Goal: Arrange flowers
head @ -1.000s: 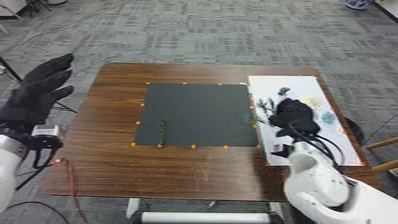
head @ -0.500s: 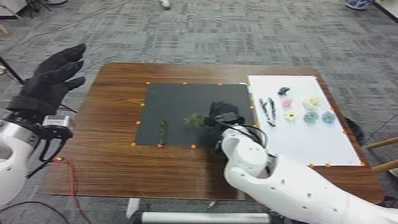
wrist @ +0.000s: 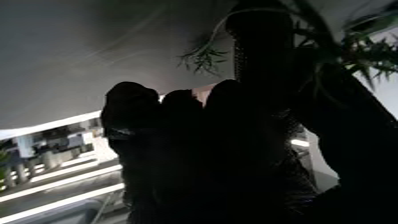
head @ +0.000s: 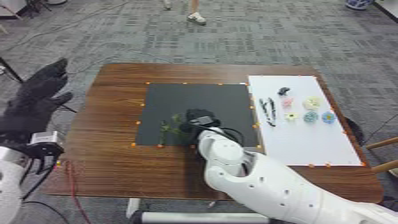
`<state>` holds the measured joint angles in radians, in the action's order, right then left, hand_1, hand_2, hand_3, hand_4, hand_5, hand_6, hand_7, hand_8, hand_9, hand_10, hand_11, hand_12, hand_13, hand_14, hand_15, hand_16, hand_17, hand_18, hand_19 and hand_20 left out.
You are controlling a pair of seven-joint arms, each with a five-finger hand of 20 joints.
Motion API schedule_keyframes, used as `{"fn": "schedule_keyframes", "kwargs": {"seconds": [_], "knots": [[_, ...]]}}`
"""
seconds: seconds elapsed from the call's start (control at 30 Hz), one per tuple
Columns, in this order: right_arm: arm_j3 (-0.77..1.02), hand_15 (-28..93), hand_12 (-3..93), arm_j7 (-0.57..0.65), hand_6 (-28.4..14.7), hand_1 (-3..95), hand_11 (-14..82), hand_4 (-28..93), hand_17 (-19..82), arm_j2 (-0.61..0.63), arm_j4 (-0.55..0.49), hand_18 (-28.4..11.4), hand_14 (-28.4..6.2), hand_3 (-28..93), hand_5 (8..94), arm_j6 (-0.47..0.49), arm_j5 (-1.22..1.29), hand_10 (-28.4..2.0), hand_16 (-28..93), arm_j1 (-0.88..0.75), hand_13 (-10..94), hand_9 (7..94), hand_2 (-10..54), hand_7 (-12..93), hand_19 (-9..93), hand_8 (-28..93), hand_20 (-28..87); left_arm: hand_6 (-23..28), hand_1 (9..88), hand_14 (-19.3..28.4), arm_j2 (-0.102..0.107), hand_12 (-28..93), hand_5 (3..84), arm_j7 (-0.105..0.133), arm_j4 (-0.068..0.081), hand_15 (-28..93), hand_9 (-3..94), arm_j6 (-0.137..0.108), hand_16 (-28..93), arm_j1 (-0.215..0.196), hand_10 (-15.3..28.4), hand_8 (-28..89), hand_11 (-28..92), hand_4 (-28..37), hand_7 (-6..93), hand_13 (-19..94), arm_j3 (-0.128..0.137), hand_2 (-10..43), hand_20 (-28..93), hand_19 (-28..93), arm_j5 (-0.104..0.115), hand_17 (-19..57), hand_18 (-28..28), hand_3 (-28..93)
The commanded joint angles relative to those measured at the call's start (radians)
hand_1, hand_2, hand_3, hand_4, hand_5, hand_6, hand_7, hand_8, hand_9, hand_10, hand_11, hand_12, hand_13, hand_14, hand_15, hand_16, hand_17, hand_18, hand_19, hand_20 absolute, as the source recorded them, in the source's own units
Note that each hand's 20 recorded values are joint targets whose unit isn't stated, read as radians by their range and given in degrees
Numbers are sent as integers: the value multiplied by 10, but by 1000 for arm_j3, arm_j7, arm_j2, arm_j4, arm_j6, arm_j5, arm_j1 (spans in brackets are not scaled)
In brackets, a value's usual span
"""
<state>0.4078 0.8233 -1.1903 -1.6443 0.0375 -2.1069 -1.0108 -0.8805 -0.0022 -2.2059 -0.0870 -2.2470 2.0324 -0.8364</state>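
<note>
Nearly closed, its thumb and fingers pinching a leafy sprig, the right robot hand could shift the green stem just beside it if the spreading leaves snag.

The mat lies left of the sheet on the worktop. Flowers lie on the sheet, a stem on the mat's near left part.

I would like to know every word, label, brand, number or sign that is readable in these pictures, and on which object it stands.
White box on the left arm: faint dark marks, too small and blurred to read.
Dark mat and white sheet: no text that I can read.
No text can be quoted.
</note>
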Motion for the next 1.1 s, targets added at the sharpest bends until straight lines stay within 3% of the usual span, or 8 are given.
{"fn": "schedule_keyframes", "kwargs": {"seconds": [0.03,0.2,0.47,0.83,1.1], "knots": [[3,848,598,49,27,252,635,-168,463,-70,27,-245,-86,892,889,-1,-12,-76,430,0,851,918,142,472,932,-17,474,10,256,75,0,203,169,-15,16,230,96,1,6,-7,66,-101,87,-283,192,0,-18,-95,93,326,0,-179,169,667],[-1,835,597,57,29,249,619,-182,464,-68,45,-240,-79,869,894,-34,-51,-69,432,-7,848,910,118,436,932,-42,467,11,256,75,4,202,169,-15,18,230,95,7,5,2,66,-101,87,-283,192,0,-26,-95,94,325,-2,-178,169,667],[-34,827,596,78,20,281,616,-184,448,-29,79,-236,-80,877,895,-98,-70,-71,435,30,833,895,102,405,932,-45,453,10,257,75,-8,204,168,-7,6,230,95,0,4,-24,65,-100,86,-283,190,0,-13,-95,95,324,-4,-177,169,667],[-1,831,590,89,17,275,620,-178,451,26,33,-237,-78,885,906,-68,-40,-69,432,13,836,898,86,397,932,-40,456,10,258,75,-15,206,168,-6,-3,230,94,1,4,-46,65,-101,86,-283,192,0,7,-93,95,324,-4,-177,169,663],[63,829,590,61,15,179,615,-226,449,38,-19,-239,-81,816,902,-33,-22,-71,438,-38,834,896,12,385,932,-43,462,11,256,75,-14,205,168,-16,0,230,94,7,4,-39,65,-101,85,-283,191,0,6,-94,95,324,-3,-178,169,666]]}}
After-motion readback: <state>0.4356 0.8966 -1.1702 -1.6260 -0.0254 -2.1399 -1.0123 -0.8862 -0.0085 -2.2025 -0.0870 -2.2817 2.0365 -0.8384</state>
